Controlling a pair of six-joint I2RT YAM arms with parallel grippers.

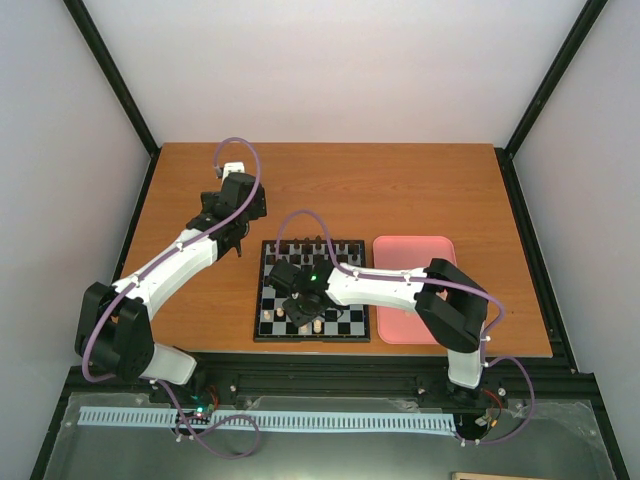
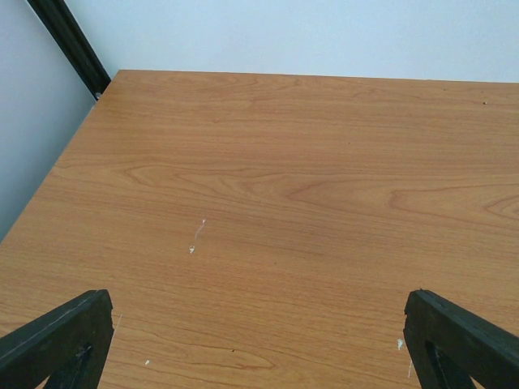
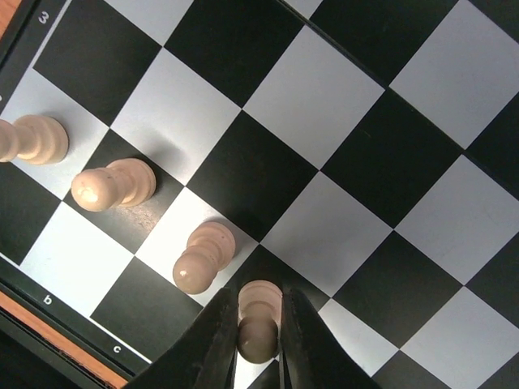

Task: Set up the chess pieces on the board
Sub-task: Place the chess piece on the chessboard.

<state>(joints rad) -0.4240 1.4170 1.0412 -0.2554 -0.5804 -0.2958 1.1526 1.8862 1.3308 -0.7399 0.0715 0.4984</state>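
The black-and-white board [image 1: 262, 290] lies at the table's near middle. Several beige pieces stand in its near rows [image 1: 268, 315]. My right gripper [image 1: 303, 318] reaches over the board's near left part. In the right wrist view it [image 3: 259, 336] is letting go of a beige pawn [image 3: 259, 320] whose base rests on a black square. Three more beige pawns [image 3: 203, 255] [image 3: 112, 185] [image 3: 31, 139] stand in a row to its left on the board [image 3: 324, 97]. My left gripper [image 1: 237, 245] is open and empty over bare table left of the board; its fingers [image 2: 65, 332] are wide apart.
A pink tray [image 1: 415, 290] lies right of the board, partly under my right arm. Dark pieces [image 1: 310, 250] stand along the board's far row. The board's lettered edge [image 3: 49, 301] is close to the pawn between my right gripper's fingers. The table's far half [image 2: 284, 162] is bare wood.
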